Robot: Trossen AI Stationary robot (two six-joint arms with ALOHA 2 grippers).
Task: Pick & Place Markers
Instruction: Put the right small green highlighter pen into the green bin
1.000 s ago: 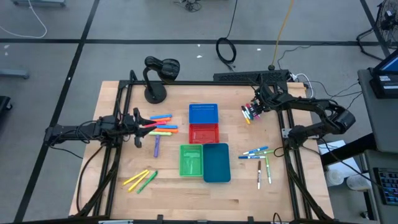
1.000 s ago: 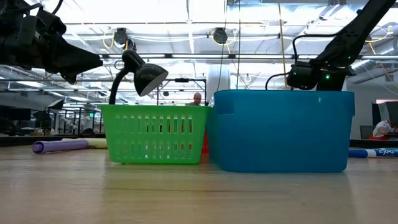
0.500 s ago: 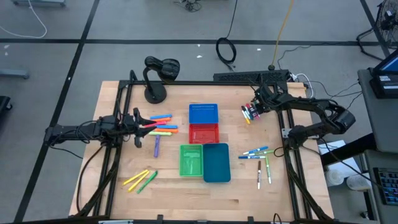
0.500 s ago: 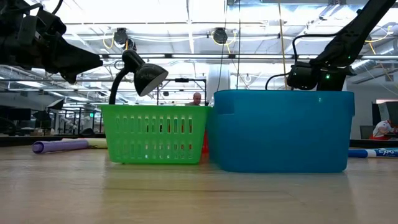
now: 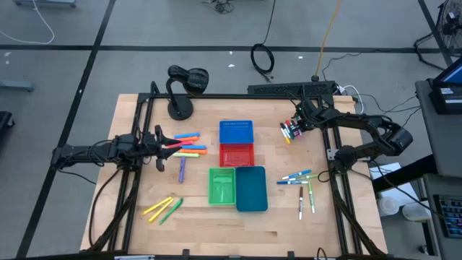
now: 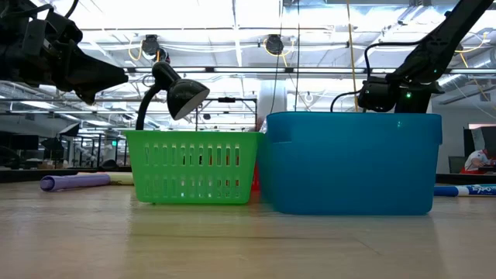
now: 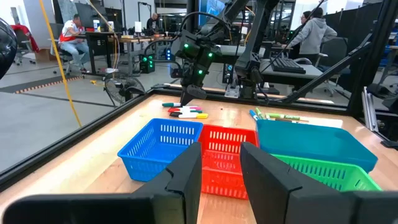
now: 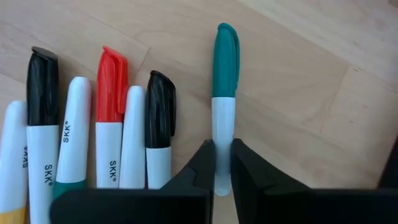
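Markers (image 5: 190,145) sit in four groups on the table (image 5: 137,115): orange/pink/yellow ones left of the bins, yellow/green ones (image 5: 163,209) near the front left, white-bodied ones (image 5: 303,186) right of the teal bin (image 5: 250,188), and a small cluster (image 5: 289,131) at the back right. Right gripper (image 8: 222,165) is down on that cluster; only its wrist view shows the detail: fingers closed on the white barrel of a teal-capped marker (image 8: 224,87), which lies on the wood just beside a black-capped (image 8: 159,118) and a red-capped one (image 8: 111,109). High view shows this gripper only as a dark shape over the cluster. Left gripper (image 5: 160,139) hovers beside the orange/pink/yellow group, jaws apart with nothing between them, seen clearly in the left wrist view (image 7: 221,171). That view also shows blue (image 7: 160,147), red (image 7: 226,158) and green (image 7: 323,171) bins in a row. Low view: green bin (image 6: 193,166) and teal bin block most of the table; only a purple marker (image 6: 75,182), a pale yellow-green one behind it and a blue-and-white marker show. Lamp (image 5: 184,88) stands at the back left.
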